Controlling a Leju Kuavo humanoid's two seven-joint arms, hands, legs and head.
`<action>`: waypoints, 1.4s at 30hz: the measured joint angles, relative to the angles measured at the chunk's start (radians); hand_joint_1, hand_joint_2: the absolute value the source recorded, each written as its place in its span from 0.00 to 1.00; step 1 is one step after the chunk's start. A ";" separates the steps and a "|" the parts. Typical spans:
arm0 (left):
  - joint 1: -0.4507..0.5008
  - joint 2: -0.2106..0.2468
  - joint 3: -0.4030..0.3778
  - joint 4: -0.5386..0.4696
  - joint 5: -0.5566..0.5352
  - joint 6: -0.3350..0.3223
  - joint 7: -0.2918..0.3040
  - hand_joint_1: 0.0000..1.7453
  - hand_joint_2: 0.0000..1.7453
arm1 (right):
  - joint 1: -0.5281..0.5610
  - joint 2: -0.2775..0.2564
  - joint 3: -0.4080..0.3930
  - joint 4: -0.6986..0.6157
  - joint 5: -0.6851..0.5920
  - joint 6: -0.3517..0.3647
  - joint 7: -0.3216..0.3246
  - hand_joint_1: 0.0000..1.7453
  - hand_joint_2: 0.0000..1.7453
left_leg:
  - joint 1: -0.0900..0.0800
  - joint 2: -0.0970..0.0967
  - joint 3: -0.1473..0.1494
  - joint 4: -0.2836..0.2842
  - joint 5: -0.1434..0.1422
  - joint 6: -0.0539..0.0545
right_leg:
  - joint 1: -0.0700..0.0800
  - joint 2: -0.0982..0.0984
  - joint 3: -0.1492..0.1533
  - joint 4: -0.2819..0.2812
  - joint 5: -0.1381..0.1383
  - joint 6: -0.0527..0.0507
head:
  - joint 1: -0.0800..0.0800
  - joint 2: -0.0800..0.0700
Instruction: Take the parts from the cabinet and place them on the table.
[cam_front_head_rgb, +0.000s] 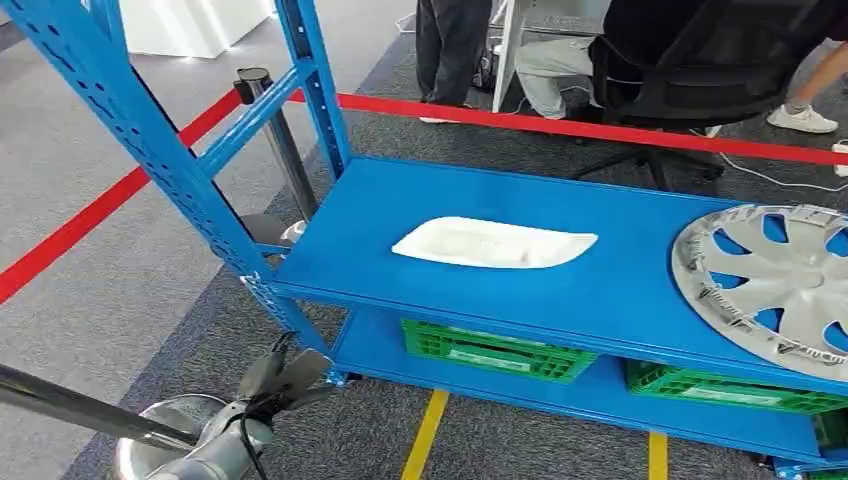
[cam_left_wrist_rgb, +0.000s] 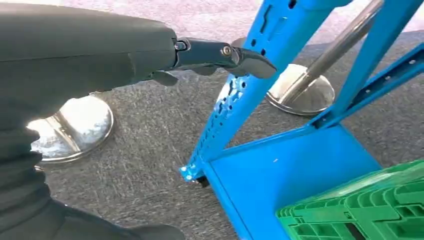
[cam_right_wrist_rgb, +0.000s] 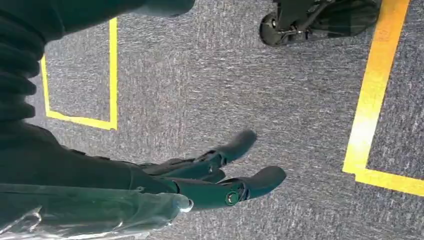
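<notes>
Blue steel cabinet (cam_front_head_rgb: 620, 270), seen from above in the head view; front edge of the upper shelf running from 9 o'clock toward 4 o'clock. White part (cam_front_head_rgb: 495, 243) flat near the shelf's middle, well back from the front edge, bare blue surface on every side. Silver wheel cover (cam_front_head_rgb: 770, 285) at 3 o'clock of the white part, apart from it, cut off by the picture's right border. Two green crates (cam_front_head_rgb: 495, 350) on the lower shelf, at 6 and 4 o'clock of the white part.

Left hand (cam_front_head_rgb: 285, 375) at 7 o'clock of the head view, below and outside the cabinet's front corner, fingers loosely apart, holding nothing. In the left wrist view, one dark finger (cam_left_wrist_rgb: 250, 60) crossing in front of the perforated corner upright (cam_left_wrist_rgb: 225, 120); touching or not, cannot tell. Chrome stanchion base (cam_left_wrist_rgb: 300, 92) just behind that upright.

Right hand (cam_right_wrist_rgb: 220, 170) above grey carpet, fingers stretched out and apart. Clear glossy material (cam_right_wrist_rgb: 95, 210) along the side opposite the thumb; held or not, cannot tell. Yellow floor lines (cam_right_wrist_rgb: 372, 95) at 3 o'clock of the hand.

Red barrier belt (cam_front_head_rgb: 600, 128) along the cabinet's far edge, at 12 o'clock; behind it a black office chair (cam_front_head_rgb: 690, 80) and a person's legs (cam_front_head_rgb: 450, 45).
</notes>
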 joint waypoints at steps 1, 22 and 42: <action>0.000 0.000 -0.004 0.000 -0.005 0.008 0.001 0.00 1.00 | 0.000 0.000 0.000 0.000 0.000 0.000 0.000 0.00 1.00 | 0.000 0.000 0.000 0.000 0.000 0.000 | 0.000 0.000 0.000 0.000 0.000 0.000 | 0.000 0.000; 0.044 0.005 -0.183 -0.041 0.050 0.016 0.020 0.00 1.00 | 0.004 0.000 0.000 0.000 -0.008 0.003 0.000 0.00 1.00 | 0.000 0.000 0.000 0.000 0.000 0.000 | 0.000 0.000 0.000 0.000 0.000 0.000 | 0.000 0.000; 0.155 0.048 -0.245 0.018 0.166 0.022 0.244 0.00 1.00 | 0.010 0.002 0.000 0.000 -0.005 -0.002 0.008 0.00 1.00 | 0.000 0.001 -0.001 0.000 0.000 0.000 | 0.000 0.000 -0.001 0.000 0.000 0.000 | 0.000 0.000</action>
